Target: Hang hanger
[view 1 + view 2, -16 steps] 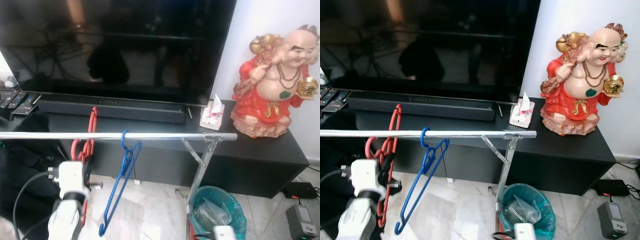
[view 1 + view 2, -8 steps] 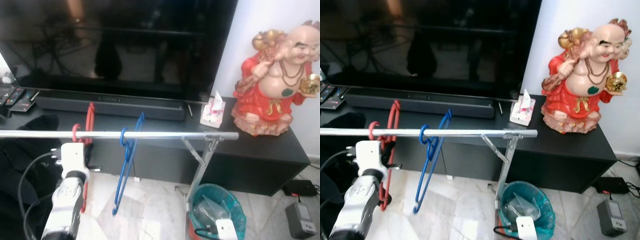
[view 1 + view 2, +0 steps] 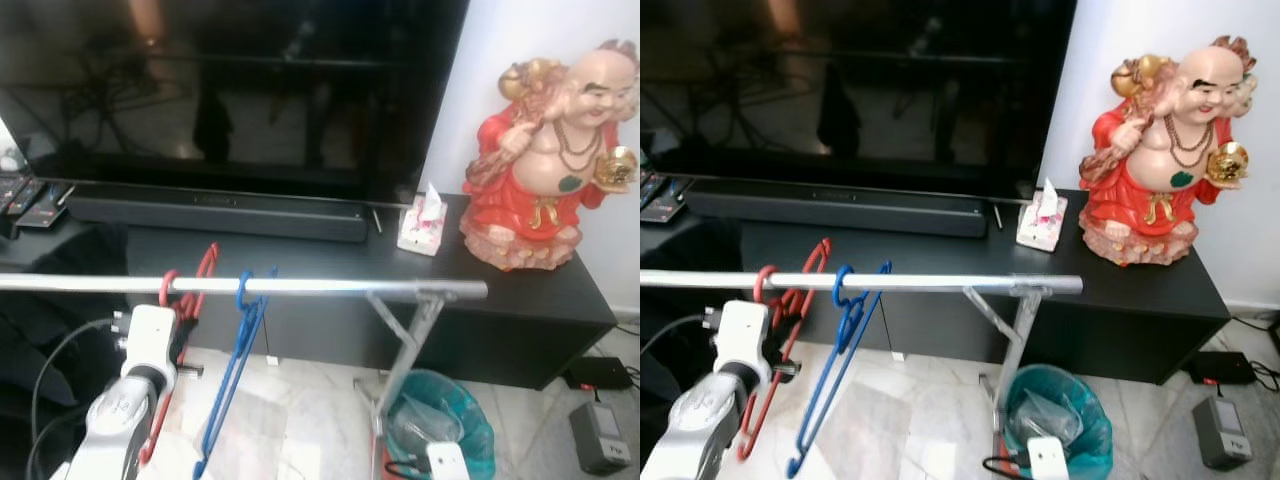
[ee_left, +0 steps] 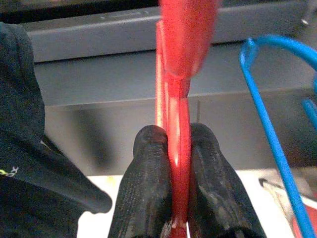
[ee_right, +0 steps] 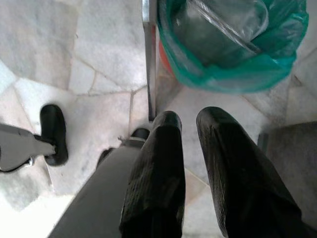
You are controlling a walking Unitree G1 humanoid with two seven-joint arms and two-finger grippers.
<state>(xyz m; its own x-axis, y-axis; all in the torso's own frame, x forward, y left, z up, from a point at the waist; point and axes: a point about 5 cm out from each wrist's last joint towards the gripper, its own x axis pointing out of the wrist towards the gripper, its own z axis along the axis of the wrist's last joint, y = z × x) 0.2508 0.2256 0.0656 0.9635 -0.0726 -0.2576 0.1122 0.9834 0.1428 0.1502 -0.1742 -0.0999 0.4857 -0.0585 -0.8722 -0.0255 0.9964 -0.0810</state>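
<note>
left wrist view: left tool (image 4: 178, 144) grips red hanger (image 4: 179, 99) (hooked on rail (image 3: 300, 287)).
</note>
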